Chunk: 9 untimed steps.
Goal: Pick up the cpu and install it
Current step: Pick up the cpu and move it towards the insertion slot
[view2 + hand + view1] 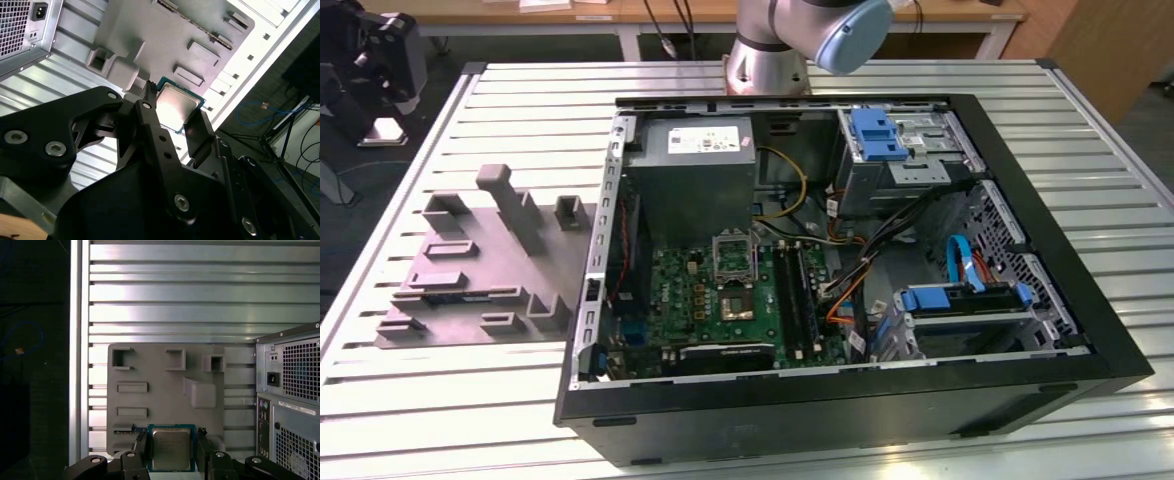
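The cpu (171, 449), a small silver-faced square with a greenish rim, sits between the black fingers (141, 444) of my gripper (171, 440), which is shut on its two opposite edges. In the second wrist view the cpu (177, 104) shows the same way in the gripper (175, 102), held well above the grey plastic fixture (165, 35). The fixture (160, 390) lies on the slatted table beside the computer case. In the exterior view the green motherboard (707, 300) lies inside the open case, with a metal-framed socket (731, 250) at its upper part.
The open black computer case (854, 400) holds a power supply (700, 150), drive bays with blue clips (878, 135) and loose cables (881, 240). The grey fixture (467, 270) has raised blocks. The arm's base (767, 60) stands behind the case. The slatted table (440, 400) extends around.
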Motion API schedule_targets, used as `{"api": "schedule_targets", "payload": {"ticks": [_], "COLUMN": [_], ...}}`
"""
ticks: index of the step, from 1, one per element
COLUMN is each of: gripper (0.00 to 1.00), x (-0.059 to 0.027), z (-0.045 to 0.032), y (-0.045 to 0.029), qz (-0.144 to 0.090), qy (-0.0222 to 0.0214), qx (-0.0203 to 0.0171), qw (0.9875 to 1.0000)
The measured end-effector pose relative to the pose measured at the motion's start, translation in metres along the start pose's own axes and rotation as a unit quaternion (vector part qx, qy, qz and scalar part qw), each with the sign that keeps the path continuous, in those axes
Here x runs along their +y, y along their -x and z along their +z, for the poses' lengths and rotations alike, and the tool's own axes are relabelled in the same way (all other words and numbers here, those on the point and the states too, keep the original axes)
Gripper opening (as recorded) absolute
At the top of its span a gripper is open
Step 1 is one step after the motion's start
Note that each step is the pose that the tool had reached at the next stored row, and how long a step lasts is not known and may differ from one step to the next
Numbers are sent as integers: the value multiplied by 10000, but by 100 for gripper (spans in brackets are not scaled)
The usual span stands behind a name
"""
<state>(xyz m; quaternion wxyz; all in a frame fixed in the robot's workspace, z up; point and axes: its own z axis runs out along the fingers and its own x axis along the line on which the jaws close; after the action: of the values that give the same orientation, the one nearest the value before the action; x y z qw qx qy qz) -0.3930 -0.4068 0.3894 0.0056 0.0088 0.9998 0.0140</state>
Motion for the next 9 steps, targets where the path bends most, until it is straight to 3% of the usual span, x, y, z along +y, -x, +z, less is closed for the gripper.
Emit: {"api": "schedule_targets", "payload": {"ticks": [4, 9], "gripper": [47, 47], "x": [1, 1], "z": [-50, -54], "y": [0, 0], "qz": [0, 0], "qy": [1, 1], "qx": [-1, -1], "qw": [10000, 10000]}}
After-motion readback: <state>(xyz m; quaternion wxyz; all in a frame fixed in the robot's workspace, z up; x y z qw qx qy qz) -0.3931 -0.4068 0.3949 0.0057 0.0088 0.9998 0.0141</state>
